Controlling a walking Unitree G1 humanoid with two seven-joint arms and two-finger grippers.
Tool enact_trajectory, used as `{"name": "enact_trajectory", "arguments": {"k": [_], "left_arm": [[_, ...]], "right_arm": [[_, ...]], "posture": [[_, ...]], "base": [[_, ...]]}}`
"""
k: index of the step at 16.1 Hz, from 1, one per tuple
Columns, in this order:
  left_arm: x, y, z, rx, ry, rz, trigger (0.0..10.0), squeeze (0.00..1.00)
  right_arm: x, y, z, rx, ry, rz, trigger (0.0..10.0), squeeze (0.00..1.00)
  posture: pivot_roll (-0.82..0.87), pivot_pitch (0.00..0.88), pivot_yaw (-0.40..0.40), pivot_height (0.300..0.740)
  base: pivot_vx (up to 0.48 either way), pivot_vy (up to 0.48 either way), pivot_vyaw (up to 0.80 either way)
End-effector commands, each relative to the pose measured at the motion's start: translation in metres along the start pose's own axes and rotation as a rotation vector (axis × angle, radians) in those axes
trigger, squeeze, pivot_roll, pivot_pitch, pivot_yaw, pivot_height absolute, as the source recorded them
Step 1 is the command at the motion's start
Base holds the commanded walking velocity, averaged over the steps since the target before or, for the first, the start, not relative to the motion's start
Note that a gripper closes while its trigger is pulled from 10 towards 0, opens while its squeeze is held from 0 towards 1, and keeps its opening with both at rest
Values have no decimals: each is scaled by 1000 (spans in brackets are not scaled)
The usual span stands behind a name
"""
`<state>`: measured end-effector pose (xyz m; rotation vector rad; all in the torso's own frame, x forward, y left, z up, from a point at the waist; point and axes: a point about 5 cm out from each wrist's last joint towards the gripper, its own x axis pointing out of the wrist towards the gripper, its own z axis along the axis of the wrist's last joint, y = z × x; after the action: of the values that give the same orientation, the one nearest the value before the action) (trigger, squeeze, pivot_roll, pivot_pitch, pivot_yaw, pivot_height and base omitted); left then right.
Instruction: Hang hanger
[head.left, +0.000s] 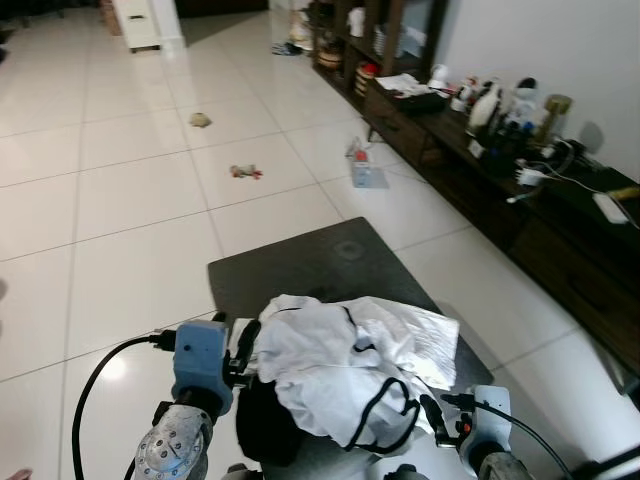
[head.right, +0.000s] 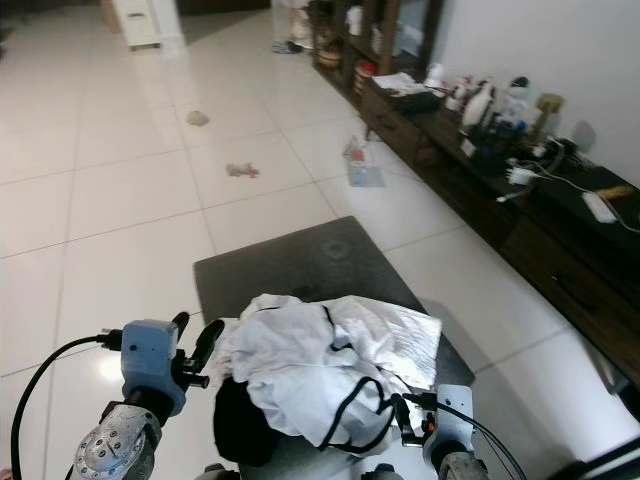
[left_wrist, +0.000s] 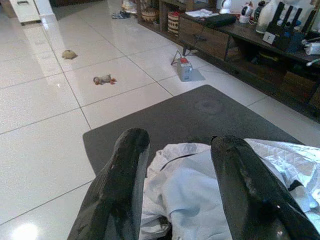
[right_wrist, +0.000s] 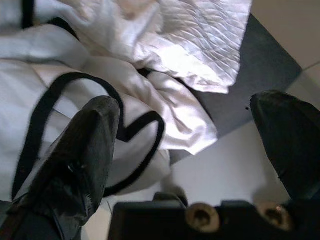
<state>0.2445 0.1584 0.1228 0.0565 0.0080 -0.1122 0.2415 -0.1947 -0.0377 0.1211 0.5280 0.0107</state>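
A heap of white garments with black trim (head.left: 350, 365) lies on a dark grey mat (head.left: 300, 265) just in front of me. A black bundle (head.left: 262, 425) pokes out under the heap's near left side. I cannot make out a hanger. My left gripper (head.left: 240, 350) is open at the heap's left edge; in the left wrist view its fingers (left_wrist: 125, 185) straddle the white cloth (left_wrist: 200, 195) without closing on it. My right gripper (head.left: 440, 415) is open at the heap's near right corner, and in the right wrist view the fingers (right_wrist: 85, 145) stand wide apart over a black-edged fold (right_wrist: 135, 125).
A long dark sideboard (head.left: 560, 250) crowded with bottles and cables runs along the right wall. Small items lie on the white tiled floor: a toy (head.left: 245, 172), a lump (head.left: 200, 120) and a small box (head.left: 365, 175). A white cabinet (head.left: 135, 22) stands far back.
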Motion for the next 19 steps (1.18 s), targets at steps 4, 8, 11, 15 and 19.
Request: {"name": "enact_trajectory", "arguments": {"k": [4, 8, 11, 15, 19], "left_arm": [[11, 1, -3, -21, 8, 13, 10000, 0], [22, -9, -11, -107, 54, -67, 10000, 0], [37, 0, -23, -282, 103, 40, 10000, 0], [50, 12, -43, -357, 229, 76, 10000, 1000], [59, 13, -64, -516, 343, 94, 10000, 1000]], "right_arm": [[-6, -6, -14, -26, 66, -5, 10000, 0], [-9, -11, -19, -6, 88, -21, 10000, 0], [-11, -11, -22, -6, 94, -20, 10000, 0], [-14, -12, -25, -15, 92, -15, 10000, 0], [-19, -11, -32, -24, 91, -2, 10000, 0]], "posture": [[39, 157, -37, 649], [27, 168, -43, 649], [11, 183, -45, 649], [-3, 219, -53, 649], [-27, 248, -56, 649]], "base": [[0, 0, 438], [0, 0, 113], [0, 0, 0], [0, 0, 0], [0, 0, 0]]}}
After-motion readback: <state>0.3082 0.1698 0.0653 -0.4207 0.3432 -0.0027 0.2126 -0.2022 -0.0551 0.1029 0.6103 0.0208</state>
